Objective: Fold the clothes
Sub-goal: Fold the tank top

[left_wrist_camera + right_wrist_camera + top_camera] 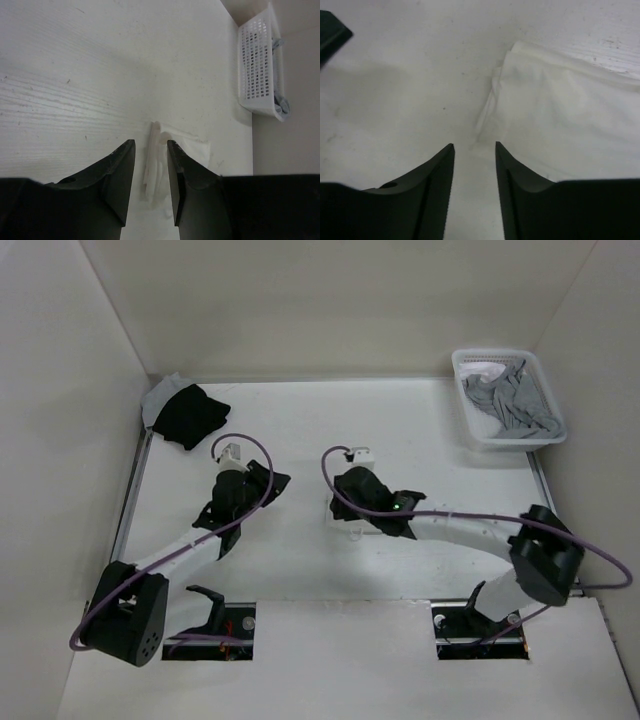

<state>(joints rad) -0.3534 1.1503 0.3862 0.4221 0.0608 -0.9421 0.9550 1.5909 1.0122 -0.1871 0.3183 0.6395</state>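
Observation:
The clothes (340,524) are a small folded white bundle on the white table, mostly hidden under my right arm in the top view. In the right wrist view the clothes (560,115) lie just ahead and to the right of my right gripper (474,144), which is open over bare table with nothing between its fingers. My left gripper (150,142) is open too. It points at the folded edge of the clothes (156,160), which shows through the gap in its jaws without being touched. From above, the left gripper (278,483) sits left of the right gripper (345,495).
A white plastic basket (480,440) holding grey garments (515,400) stands at the back right, and the basket (257,65) also shows in the left wrist view. A black garment (188,413) lies in the back left corner on a pale cloth (163,392). Walls enclose the table.

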